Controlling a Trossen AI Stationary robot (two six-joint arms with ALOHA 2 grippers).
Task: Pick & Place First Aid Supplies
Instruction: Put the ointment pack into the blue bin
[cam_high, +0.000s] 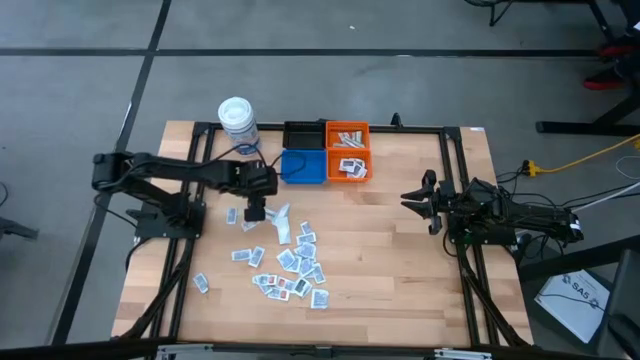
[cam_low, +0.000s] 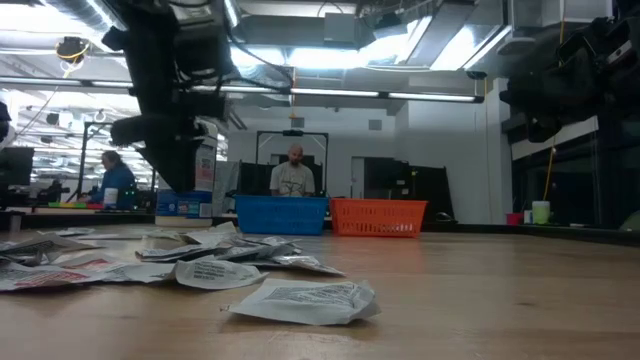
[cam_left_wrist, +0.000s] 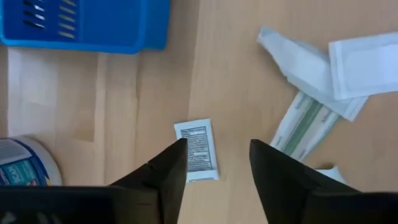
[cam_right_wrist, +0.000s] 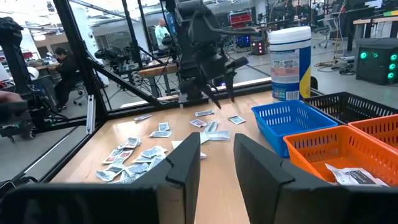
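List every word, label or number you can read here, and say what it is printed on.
"SAS": white sheet on the floor at the right of the table, in the high view.
White tub: blue label, print too small to read.
Sachets: dark print, too blurred to read.
Nothing else is legible.

Flat white sachets (cam_low: 200, 262) are scattered across the wooden table (cam_low: 500, 300), one (cam_low: 305, 300) nearest the camera. A dark arm (cam_low: 175, 90) is seen hanging above them. Blue bin (cam_low: 282, 215) and orange bin (cam_low: 378, 217) stand side by side behind. A person (cam_low: 293, 175) is seated beyond.
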